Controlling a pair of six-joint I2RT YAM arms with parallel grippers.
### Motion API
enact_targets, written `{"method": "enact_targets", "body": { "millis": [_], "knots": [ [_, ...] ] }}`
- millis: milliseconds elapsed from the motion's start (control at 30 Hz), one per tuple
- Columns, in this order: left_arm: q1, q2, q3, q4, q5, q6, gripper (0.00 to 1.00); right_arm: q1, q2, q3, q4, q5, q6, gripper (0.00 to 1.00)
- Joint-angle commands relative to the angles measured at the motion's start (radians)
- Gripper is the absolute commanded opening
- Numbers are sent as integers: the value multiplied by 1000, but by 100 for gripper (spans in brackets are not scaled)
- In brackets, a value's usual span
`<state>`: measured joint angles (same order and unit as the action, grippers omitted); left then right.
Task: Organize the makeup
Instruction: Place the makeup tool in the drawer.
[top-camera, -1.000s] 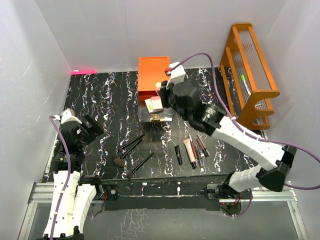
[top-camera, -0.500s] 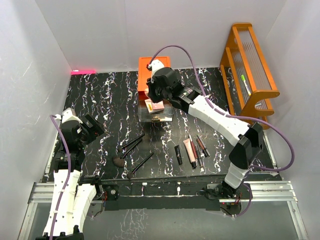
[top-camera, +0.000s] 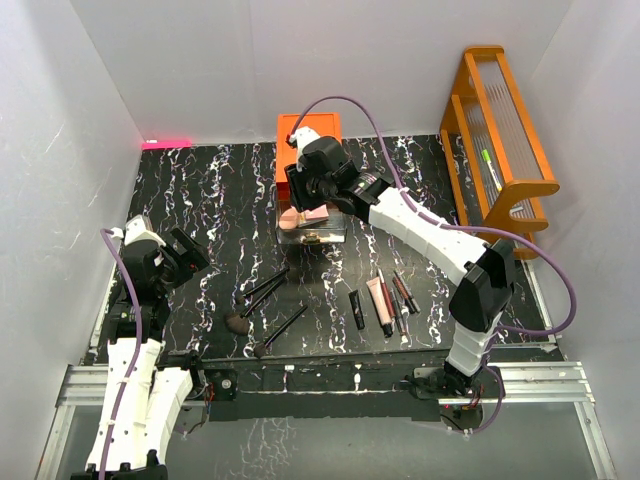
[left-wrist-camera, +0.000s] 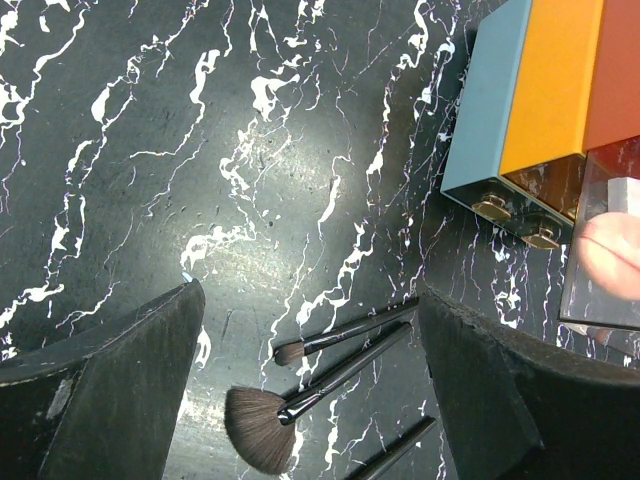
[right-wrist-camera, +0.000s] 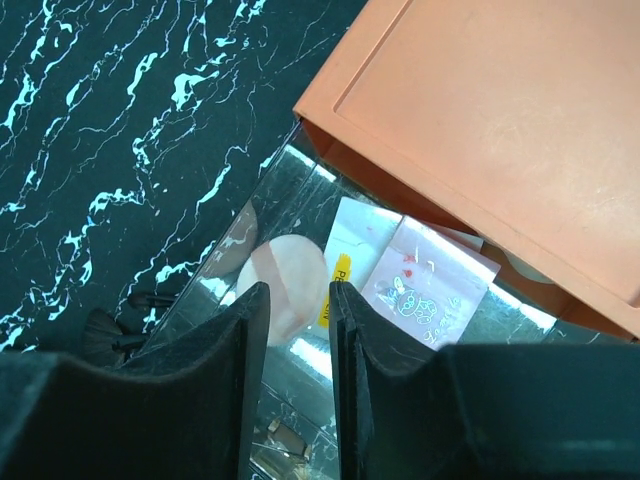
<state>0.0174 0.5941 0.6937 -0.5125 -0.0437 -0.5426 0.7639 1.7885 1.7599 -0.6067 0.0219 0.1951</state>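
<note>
White walls are closing in a black counter with white marble veins, and we are looking at it from above. At the far middle, the orange drawer chest is standing with one clear drawer pulled out toward the near side. The right arm is reaching far across the counter, and the right gripper is hanging just over this drawer. Its fingers are standing only a little apart, and we are seeing nothing clamped between them. Under the narrow gap a round beige piece is lying in the left part of the drawer; whether the fingers are touching it, we cannot tell. Just right of it, a pale-yellow palette and a pink palette are lying side by side in the same drawer, partly under the body of the chest.

The left gripper is hovering over the left part of the counter, with its fingers spread wide and holding nothing. Near the middle of the counter, three long black brushes are lying on a slant, among them a fan brush. Right of them, well apart, a dark tube, a pink tube and some thin sticks are lying close together. The orange wooden rack is standing at the far right.
</note>
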Motion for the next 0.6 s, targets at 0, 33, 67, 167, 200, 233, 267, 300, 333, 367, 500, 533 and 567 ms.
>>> {"method": "enact_targets", "body": {
  "millis": [0, 33, 67, 167, 200, 233, 267, 300, 333, 367, 500, 533, 567],
  "knots": [
    [-2, 0, 1, 7, 10, 7, 87, -2, -26, 49, 35, -1, -4, 34],
    [-4, 0, 1, 7, 10, 7, 87, -1, -34, 46, 37, 2, 0, 34],
    [-3, -2, 1, 7, 11, 7, 87, -1, -54, 35, 44, 5, 2, 34],
    [-3, -2, -1, 11, 18, 9, 87, -1, -137, -14, 79, 12, 11, 34],
    [-2, -2, -5, 17, 26, 10, 86, -1, -166, -32, 89, 15, 13, 33],
    [-3, -2, -6, 22, 39, 12, 84, -1, -193, -54, 101, 16, 14, 30],
    [-3, 0, -10, 32, 53, 15, 82, -1, -225, -74, 110, 16, 16, 25],
    [-3, 5, -14, 55, 75, 18, 77, -2, -256, -97, 116, 15, 17, 18],
    [-3, 13, -16, 82, 105, 23, 69, -2, -283, -118, 119, 12, 19, 11],
    [-3, 27, -13, 114, 142, 27, 62, -1, -313, -141, 119, 13, 23, 8],
    [-3, 130, 40, 286, 263, 4, 25, -1, -428, -235, 112, 0, 34, 8],
    [-3, 178, 73, 319, 289, 1, 16, -1, -462, -259, 109, -2, 37, 8],
    [-3, 231, 113, 344, 315, 0, 9, -1, -490, -287, 108, -5, 41, 8]
  ]
}}
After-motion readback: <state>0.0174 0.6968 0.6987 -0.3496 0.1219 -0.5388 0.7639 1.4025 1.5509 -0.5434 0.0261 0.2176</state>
